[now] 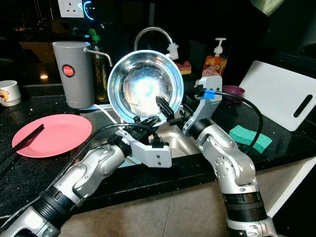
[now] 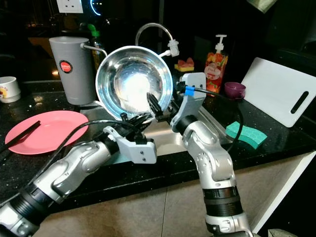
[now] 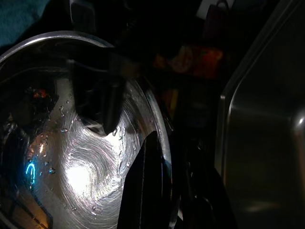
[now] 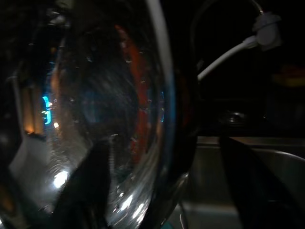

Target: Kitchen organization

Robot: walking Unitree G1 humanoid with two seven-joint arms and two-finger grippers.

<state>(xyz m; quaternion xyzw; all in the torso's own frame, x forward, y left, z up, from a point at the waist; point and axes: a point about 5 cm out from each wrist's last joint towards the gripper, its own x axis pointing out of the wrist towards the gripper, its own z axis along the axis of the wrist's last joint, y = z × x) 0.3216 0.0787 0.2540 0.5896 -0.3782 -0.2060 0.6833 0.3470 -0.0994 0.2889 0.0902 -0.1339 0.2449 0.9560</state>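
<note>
A shiny steel bowl (image 1: 145,86) is held up on edge above the sink (image 1: 174,139), its hollow facing me. My left gripper (image 1: 145,120) is shut on the bowl's lower rim; in the left wrist view one finger (image 3: 147,181) lies against the wet inside wall (image 3: 81,167). My right gripper (image 1: 169,112) is at the lower right rim, open. One of its fingers (image 1: 162,105) reaches inside the bowl, and in the right wrist view the other finger (image 4: 248,181) stands clear of the rim (image 4: 164,95).
A pink plate (image 1: 52,134) with a black chopstick (image 1: 27,137) lies on the left counter, near a grey canister (image 1: 73,74) and a mug (image 1: 9,93). The faucet (image 1: 153,32) arches behind the bowl. Right: soap bottle (image 1: 216,59), purple cup (image 1: 233,92), green sponge (image 1: 250,137), white cutting board (image 1: 281,94).
</note>
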